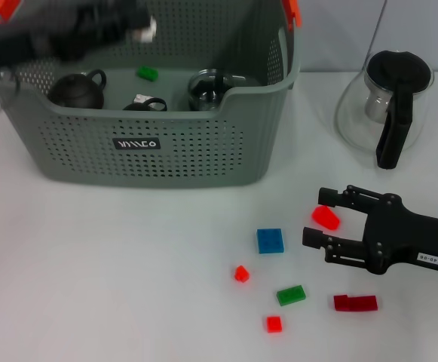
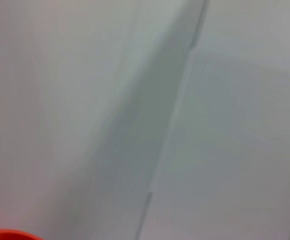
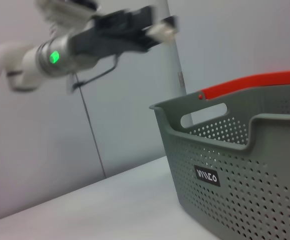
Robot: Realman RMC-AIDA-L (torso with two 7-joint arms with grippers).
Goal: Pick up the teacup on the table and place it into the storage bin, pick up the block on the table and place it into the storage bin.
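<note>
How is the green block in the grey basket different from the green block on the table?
The green block in the storage bin lies on the floor of the storage bin, near its back wall, so it is already stowed. The green block on the table lies on the bare white table among other loose blocks, and it looks larger. Both are flat and green.

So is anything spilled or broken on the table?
Nothing looks spilled or broken. Small blocks, like the blue block, lie scattered on the table near the right gripper, and the glass pot stands upright.
</note>
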